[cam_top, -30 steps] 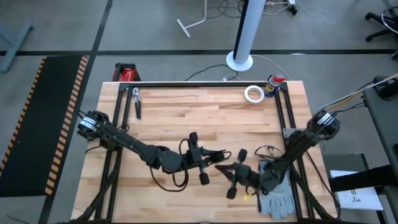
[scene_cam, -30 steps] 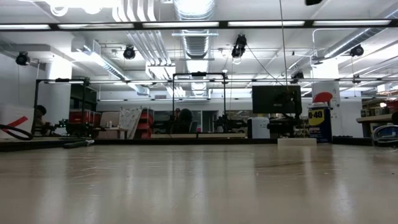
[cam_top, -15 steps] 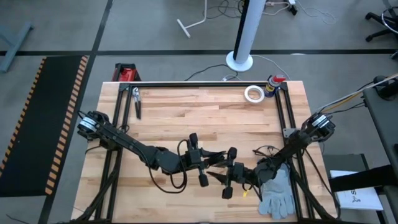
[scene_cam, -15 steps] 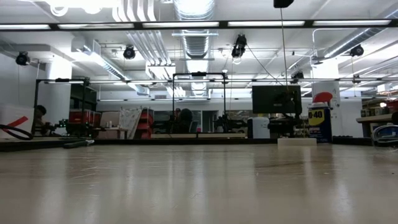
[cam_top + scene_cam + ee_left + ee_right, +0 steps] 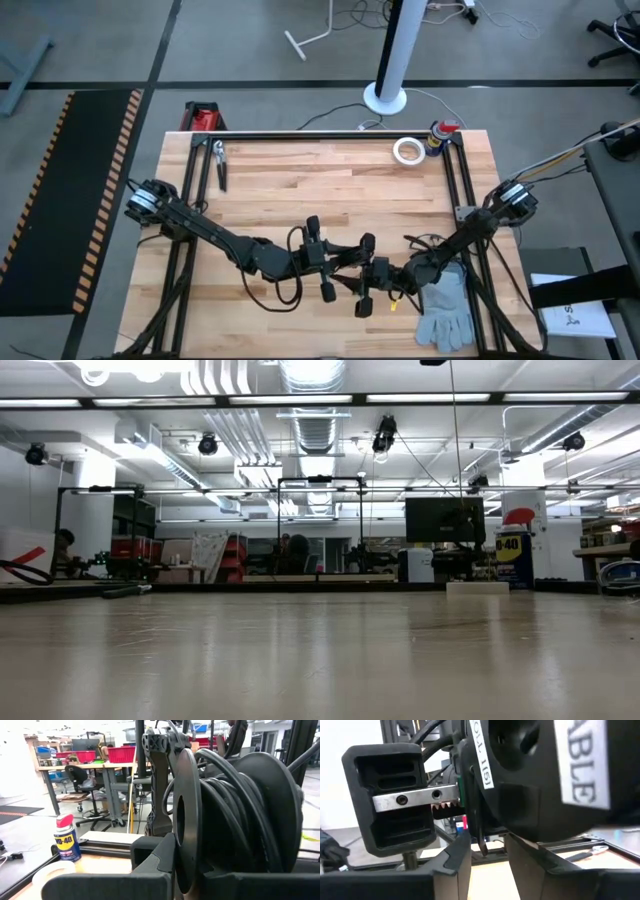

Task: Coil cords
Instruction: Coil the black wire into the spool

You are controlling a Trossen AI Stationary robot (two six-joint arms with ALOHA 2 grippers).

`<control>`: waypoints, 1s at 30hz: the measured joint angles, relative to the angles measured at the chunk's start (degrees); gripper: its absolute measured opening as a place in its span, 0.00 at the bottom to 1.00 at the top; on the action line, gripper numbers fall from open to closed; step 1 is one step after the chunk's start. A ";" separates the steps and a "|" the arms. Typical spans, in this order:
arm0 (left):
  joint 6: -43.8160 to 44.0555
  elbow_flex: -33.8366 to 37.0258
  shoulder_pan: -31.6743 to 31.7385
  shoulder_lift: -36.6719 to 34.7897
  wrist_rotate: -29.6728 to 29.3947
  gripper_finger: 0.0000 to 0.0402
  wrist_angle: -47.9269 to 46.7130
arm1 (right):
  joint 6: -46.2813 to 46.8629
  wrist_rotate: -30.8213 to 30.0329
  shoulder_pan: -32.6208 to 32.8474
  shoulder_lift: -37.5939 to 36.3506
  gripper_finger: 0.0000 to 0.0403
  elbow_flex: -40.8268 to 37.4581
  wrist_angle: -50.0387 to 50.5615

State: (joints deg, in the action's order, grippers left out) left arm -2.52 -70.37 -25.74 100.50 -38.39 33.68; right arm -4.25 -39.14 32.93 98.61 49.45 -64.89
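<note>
- the left gripper [image 5: 325, 266] and the right gripper [image 5: 366, 276] are brought nose to nose near the front of the table [image 5: 300, 175], just beside the grey glove [image 5: 445, 312], apparently so that the cord [image 5: 292, 285] can be passed or wound between them.
- the thin black cord is seen wound on a black spool between the grippers; whether an end is pinched cannot be told.
- the left gripper's fingers look spread; what the right gripper's have hold of cannot be told.
- little room is judged to be left between the grippers, and the front edge lies close.
- farther from the glove, bare wood is open up to the white tape roll [image 5: 407, 151] and the pliers [image 5: 219, 163] by the far rail.
</note>
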 joint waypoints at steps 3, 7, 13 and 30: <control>-0.01 0.00 0.00 0.21 -0.11 0.00 0.37 | 0.39 0.53 -0.31 0.00 0.26 0.00 0.25; -0.07 0.00 0.02 0.23 -0.09 0.00 0.43 | -0.14 0.29 -0.42 0.00 0.20 0.00 0.12; -0.25 0.00 0.04 0.25 -0.16 0.00 0.40 | -1.82 -0.12 -0.42 0.00 0.02 0.00 0.27; -1.42 0.00 -1.14 0.03 -1.27 0.00 -1.85 | -4.67 -20.96 4.33 -0.02 0.00 -3.30 1.19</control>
State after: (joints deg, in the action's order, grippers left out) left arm -3.95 -70.37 -26.87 100.53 -39.66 31.84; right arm -8.92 -60.09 37.26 98.59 46.15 -63.70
